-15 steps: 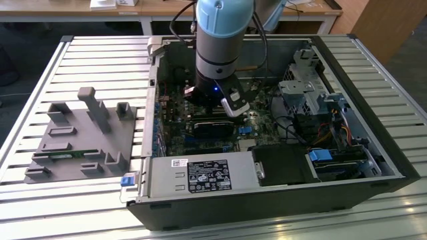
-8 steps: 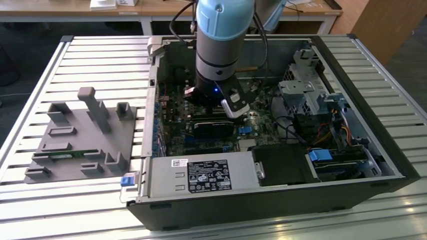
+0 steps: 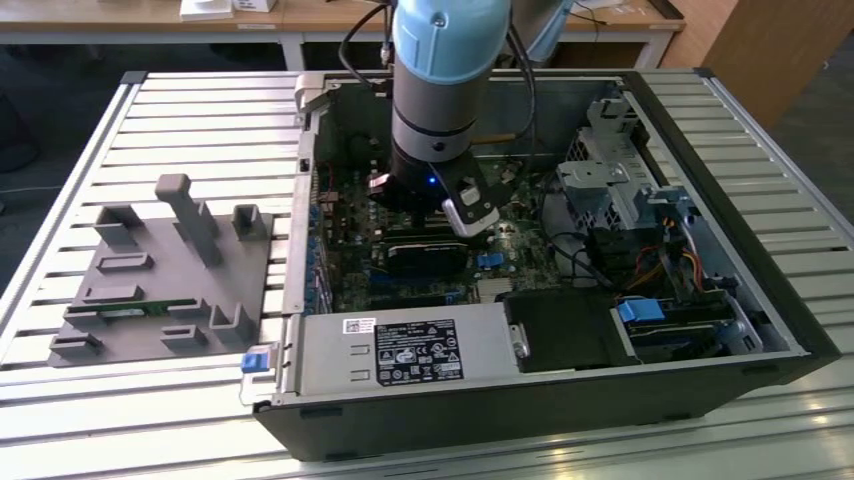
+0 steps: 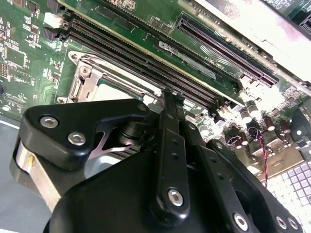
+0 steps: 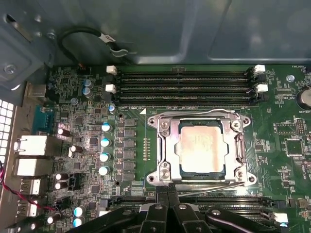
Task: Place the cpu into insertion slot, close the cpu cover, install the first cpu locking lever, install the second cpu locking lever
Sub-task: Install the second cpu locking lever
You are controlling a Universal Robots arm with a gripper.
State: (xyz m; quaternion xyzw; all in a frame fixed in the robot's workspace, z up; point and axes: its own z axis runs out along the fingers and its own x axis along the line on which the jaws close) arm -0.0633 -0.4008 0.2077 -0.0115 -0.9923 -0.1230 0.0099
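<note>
Clearly the gripper (image 5: 167, 194) has its two black fingers pressed together with nothing between them — in the first wrist view the narrow tips meet at the near edge of the cpu cover (image 5: 165, 145), by a thin wire lever (image 5: 214, 187) that runs along that edge. Closed fingers make a slim probe, which suits pushing or hooking a thin lever rather than carrying a part; that is my reading, not something seen.

Just past the tips, the cpu (image 5: 200, 147) lies flat in the insertion slot (image 5: 181, 167), its dull silver top showing through the cover's square window. The cover looks folded down over it, framing the chip on all sides — so seating and closing appear done, while the lever work seems to be the step in hand.

Beyond the socket run long dark memory slots (image 5: 184, 86) on the green motherboard (image 5: 286, 141). In the exterior view the arm (image 3: 434, 110) reaches straight down into the open computer case (image 3: 747, 300), and a grey parts fixture (image 3: 160, 280) sits beside it on the slatted table (image 3: 200, 100).
</note>
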